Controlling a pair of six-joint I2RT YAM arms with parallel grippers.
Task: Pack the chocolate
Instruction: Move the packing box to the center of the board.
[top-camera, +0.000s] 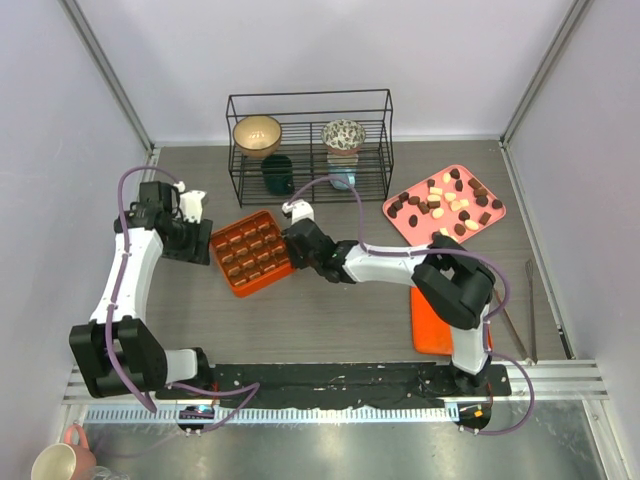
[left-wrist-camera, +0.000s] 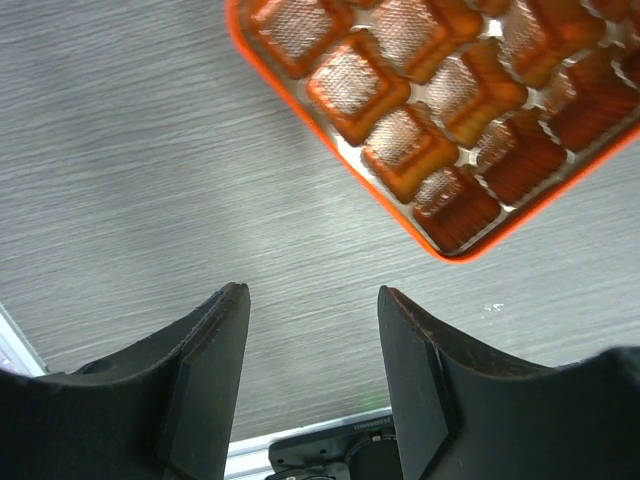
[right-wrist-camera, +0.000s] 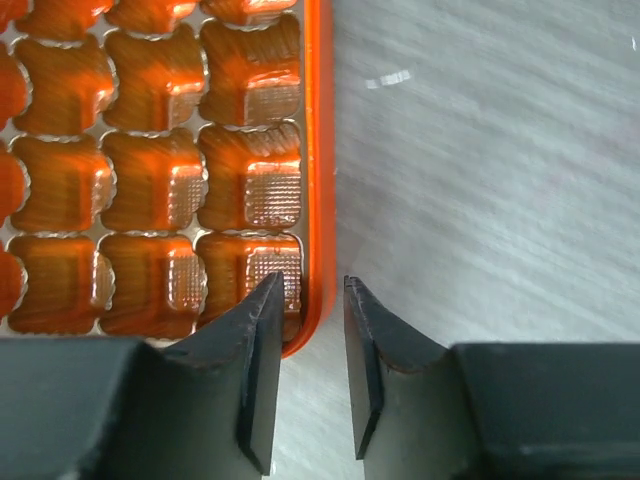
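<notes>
Surface: grey wood-grain table (top-camera: 330, 320) between white walls.
Chocolate (top-camera: 481, 200): you see it only from overhead, loose on the pink tray (top-camera: 428, 236) at far right.
Box (right-wrist-camera: 320, 150): orange; your wrist views show its moulded cells.
Right gripper (right-wrist-camera: 312, 290): fingers narrowly apart, with the box rim in the gap.
Left gripper (left-wrist-camera: 312, 300): fingers wide apart over table, near a box corner.

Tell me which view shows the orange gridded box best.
Top external: the orange box shows nearly whole, with its grid of cells plain to see. The left wrist view catches only one side and part of the grid. The right wrist view shows only one corner and some of the cells, close up.
</notes>
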